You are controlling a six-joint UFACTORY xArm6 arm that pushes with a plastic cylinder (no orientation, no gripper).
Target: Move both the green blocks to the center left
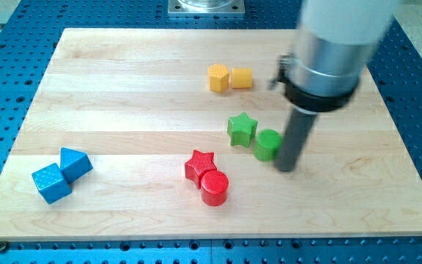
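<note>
A green star block (242, 128) lies right of the board's middle. A green round block (267, 144) sits just to its lower right, touching or nearly touching it. My tip (287, 168) is down on the board right beside the green round block, on its right side. The dark rod rises from there to the arm's grey body at the view's top right.
A red star (199, 166) and a red cylinder (214, 187) touch, below and left of the green blocks. Two yellow blocks (218, 77) (242, 78) sit near the top middle. Two blue blocks (75, 163) (51, 182) sit at the lower left. The wooden board (123, 88) ends in blue pegboard.
</note>
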